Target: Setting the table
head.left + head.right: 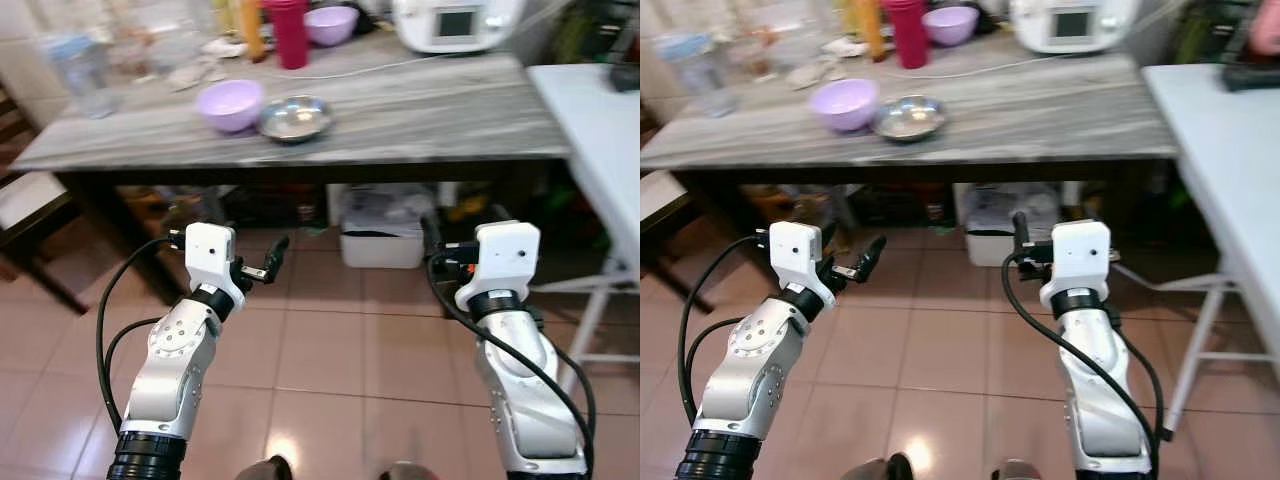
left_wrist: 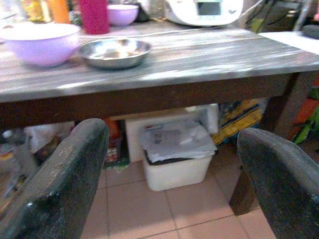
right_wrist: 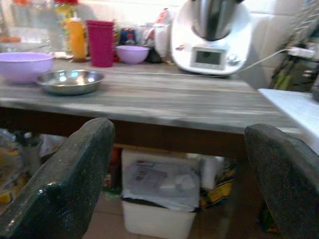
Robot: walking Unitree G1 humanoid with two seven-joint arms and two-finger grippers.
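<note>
Both arms are raised in front of the robot, just above the level of the grey wood-grain table [image 1: 420, 120]. The left gripper [image 2: 174, 174] has its fingers [image 2: 60, 184] spread wide and holds nothing; past their tips lies the table edge, and beyond them on the tabletop sit a lilac bowl [image 2: 40, 42] and a shallow steel bowl [image 2: 114, 52], just beside each other. The right gripper [image 3: 189, 179] also has its fingers [image 3: 70, 174] wide apart and empty; the same two bowls lie ahead of its left finger on the table, well clear of it.

Farther back than the bowls stand a magenta cup [image 1: 287, 32], a second small lilac bowl [image 1: 331, 24] and a white kitchen machine [image 3: 212, 37] with a cable trailing across the tabletop. Under the table, straight ahead between the fingers of each gripper, a white bin [image 2: 174, 159] stands on the tiled floor [image 1: 330, 340]. A white side table [image 1: 1230, 150] is beyond the right gripper's outer finger.
</note>
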